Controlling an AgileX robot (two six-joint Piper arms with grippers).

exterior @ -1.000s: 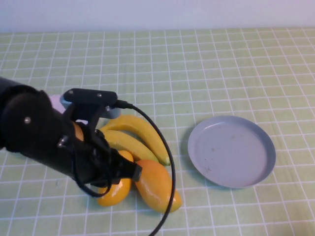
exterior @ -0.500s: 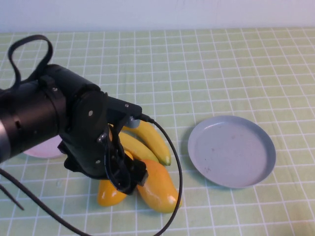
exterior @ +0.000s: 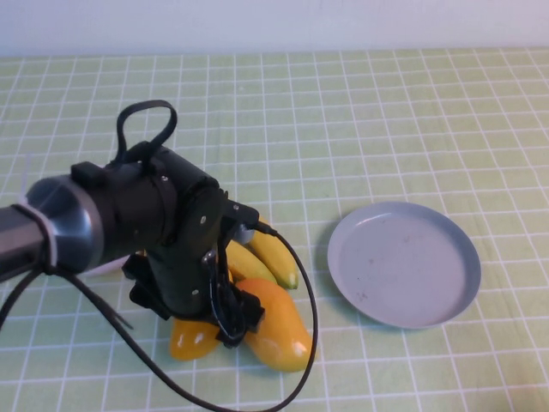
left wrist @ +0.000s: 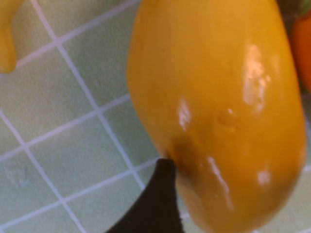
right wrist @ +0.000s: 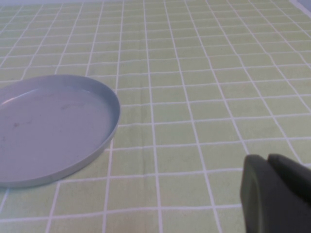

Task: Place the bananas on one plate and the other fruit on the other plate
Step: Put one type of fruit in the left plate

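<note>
The mangoes (exterior: 274,330) lie together with the bananas (exterior: 270,256) in one pile on the table (exterior: 360,120), left of centre and toward the near edge; no fruit is on a plate yet. The grey-blue plate (exterior: 403,263) sits well apart to the right, and only a sliver of the pink plate (exterior: 105,269) shows at the left behind the arm.

The step in hand looks like picking up the smaller mango. The left gripper (exterior: 230,319) is bent steeply down over the pile with its jaws spread wide, one finger (left wrist: 150,204) touching the mango's side, nothing held. The next move probably calls for closing on the mango, then carrying it left to the pink plate.

The right gripper (right wrist: 274,194) is closed and empty, well above the table right of the grey-blue plate.
</note>
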